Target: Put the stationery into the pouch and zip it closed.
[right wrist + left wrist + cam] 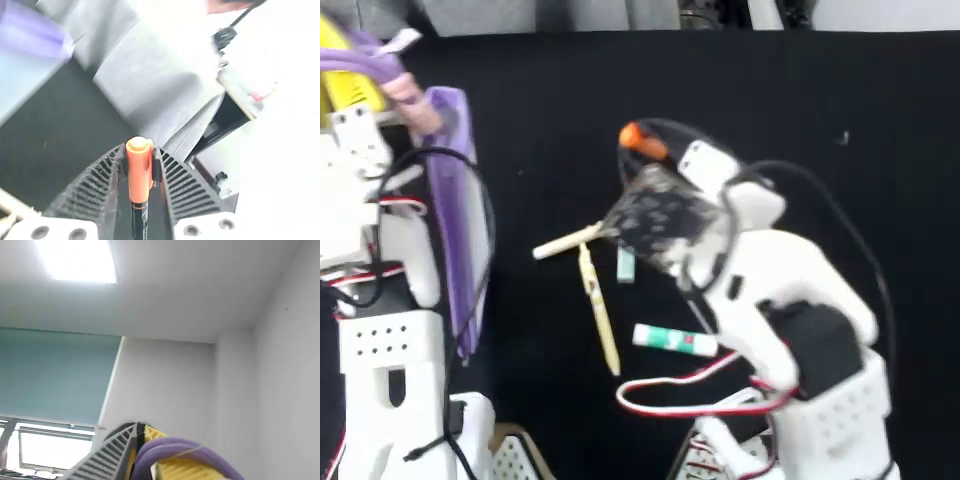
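Note:
The purple translucent pouch [458, 225] hangs upright at the left of the black table, held by its strap in my left gripper [382, 72], which is shut on it. The left wrist view points at the ceiling, with the pouch's purple strap [186, 452] pinched at my left gripper [142, 452]. My right gripper [638, 152] is raised over the table's middle, shut on an orange-capped pen [642, 139]. In the right wrist view the pen [138, 172] stands between the ribbed fingers [95, 185] of the right gripper [139, 157].
On the black mat [840, 120] lie two beige pencils [565, 243] [599, 312], a small teal piece [625, 264] and a green-and-white stick [675, 340], all beside the right arm. Red and black cables loop at the front.

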You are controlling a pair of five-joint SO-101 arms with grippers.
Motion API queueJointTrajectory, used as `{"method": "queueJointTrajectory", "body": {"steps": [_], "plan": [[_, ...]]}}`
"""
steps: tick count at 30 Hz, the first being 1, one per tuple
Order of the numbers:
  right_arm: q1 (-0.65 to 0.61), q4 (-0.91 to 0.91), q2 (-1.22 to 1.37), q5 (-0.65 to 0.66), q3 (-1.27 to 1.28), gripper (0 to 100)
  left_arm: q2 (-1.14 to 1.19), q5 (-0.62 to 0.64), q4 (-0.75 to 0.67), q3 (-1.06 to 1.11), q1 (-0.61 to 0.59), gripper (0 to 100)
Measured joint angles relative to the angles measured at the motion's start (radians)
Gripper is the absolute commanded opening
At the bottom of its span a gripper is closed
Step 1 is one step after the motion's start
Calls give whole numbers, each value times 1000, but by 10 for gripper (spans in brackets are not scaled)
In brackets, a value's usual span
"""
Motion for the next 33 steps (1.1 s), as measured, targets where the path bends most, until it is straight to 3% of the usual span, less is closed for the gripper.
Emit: {"method": "queueJointTrajectory", "body": {"steps": [7,15,19,33], "plan": [[107,-28,0,-167,-120,11,0,0,49,-43,259,29],[252,-121,-11,-442,-121,11,-106,0,563,-382,358,29],[273,-143,-15,-526,-121,11,-192,0,726,-414,361,29],[273,-348,-18,-819,34,11,-601,0,772,38,358,29]]}}
